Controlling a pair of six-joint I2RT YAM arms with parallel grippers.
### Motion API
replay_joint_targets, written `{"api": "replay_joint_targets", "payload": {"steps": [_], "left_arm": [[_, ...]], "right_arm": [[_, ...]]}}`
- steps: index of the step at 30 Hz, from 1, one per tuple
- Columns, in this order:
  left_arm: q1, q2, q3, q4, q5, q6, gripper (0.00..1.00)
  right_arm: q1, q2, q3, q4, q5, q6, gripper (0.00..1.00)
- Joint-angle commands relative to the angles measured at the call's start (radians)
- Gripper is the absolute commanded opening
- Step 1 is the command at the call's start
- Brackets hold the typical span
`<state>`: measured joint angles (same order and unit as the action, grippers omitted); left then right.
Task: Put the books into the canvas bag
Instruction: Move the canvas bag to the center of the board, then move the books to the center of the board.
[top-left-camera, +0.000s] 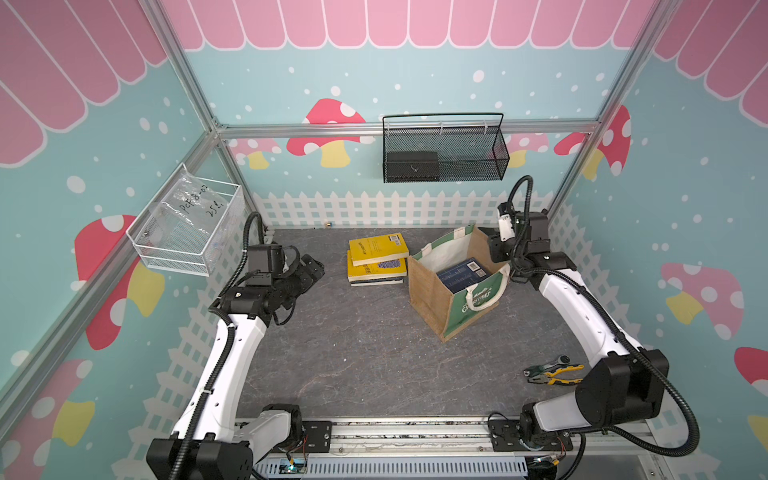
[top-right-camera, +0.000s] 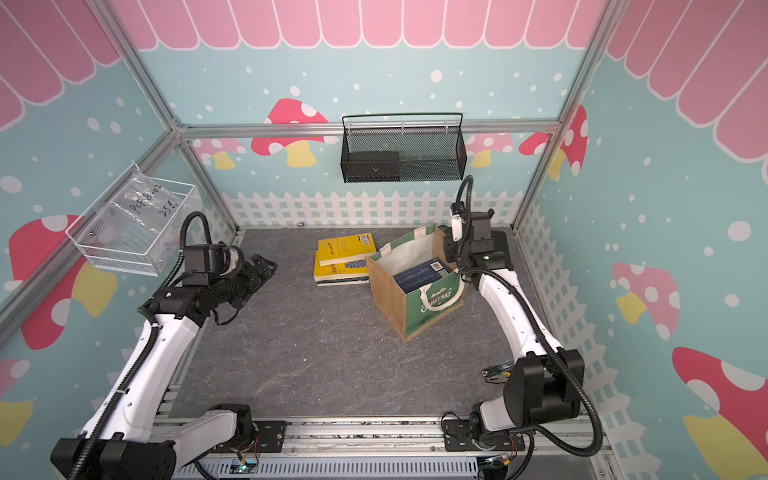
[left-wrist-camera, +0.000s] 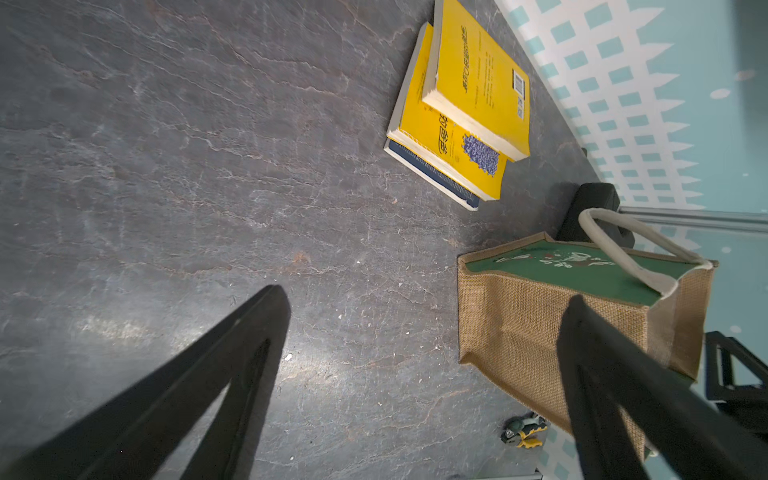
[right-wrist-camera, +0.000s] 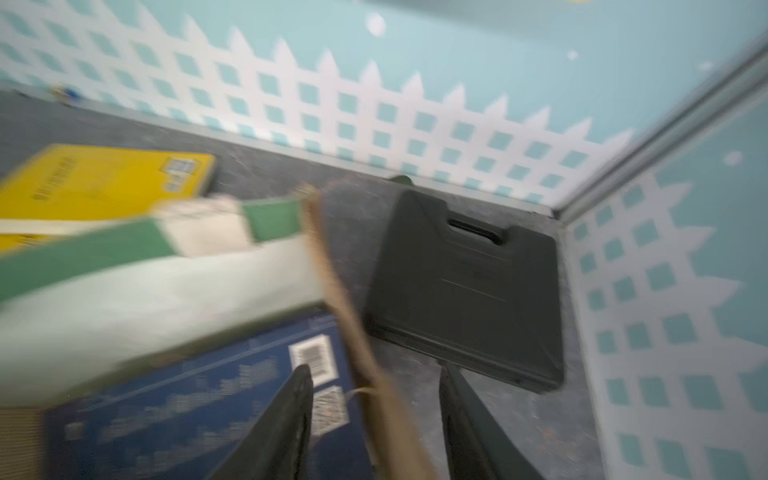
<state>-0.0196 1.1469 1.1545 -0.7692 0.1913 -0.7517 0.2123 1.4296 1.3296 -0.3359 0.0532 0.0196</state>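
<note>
Tan jute tote bag (top-left-camera: 428, 299) with a green front panel stands open on the grey slate desk (top-left-camera: 353, 365), with a navy blue paperback (top-left-camera: 461, 274) lying inside it. Just beside the bag, two yellow paperbacks (top-left-camera: 377, 248) are stacked on another navy book (left-wrist-camera: 432, 174). The right end effector (right-wrist-camera: 374, 370) is spread, with a jute side wall of the bag between its fingers; the view is blurred, so contact is unclear. The left end effector (left-wrist-camera: 428, 296) is spread wide over bare desk, holding nothing.
</note>
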Motion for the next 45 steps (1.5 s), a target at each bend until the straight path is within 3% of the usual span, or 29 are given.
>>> {"api": "replay_joint_targets", "payload": {"steps": [1, 8, 13, 21, 29, 36, 45], "left_arm": [[-0.006, 0.045, -0.041, 0.084, 0.020, 0.014, 0.98], [0.002, 0.136, -0.067, 0.171, -0.009, -0.010, 0.98], [0.046, 0.199, -0.089, 0.225, 0.031, -0.059, 0.98], [0.100, 0.212, -0.125, 0.283, 0.049, -0.055, 0.98], [0.110, 0.281, -0.113, 0.337, 0.094, -0.044, 0.98], [0.096, 0.338, -0.113, 0.432, 0.138, -0.057, 0.98], [0.008, 0.470, -0.074, 0.561, 0.145, -0.074, 0.98]], "right_arm": [[0.132, -0.040, 0.048, 0.077, -0.061, -0.087, 0.71], [0.349, 0.141, 0.239, 0.009, -0.200, -0.025, 0.84], [0.482, 0.407, 0.443, -0.018, -0.207, 0.023, 0.87], [0.526, 0.843, 0.829, -0.052, -0.207, 0.143, 0.89], [0.509, 1.209, 1.220, -0.037, -0.045, 0.317, 0.93], [0.449, 1.278, 1.210, -0.001, 0.146, 0.436, 0.99], [0.376, 1.234, 1.084, 0.036, 0.229, 0.518, 0.99]]}}
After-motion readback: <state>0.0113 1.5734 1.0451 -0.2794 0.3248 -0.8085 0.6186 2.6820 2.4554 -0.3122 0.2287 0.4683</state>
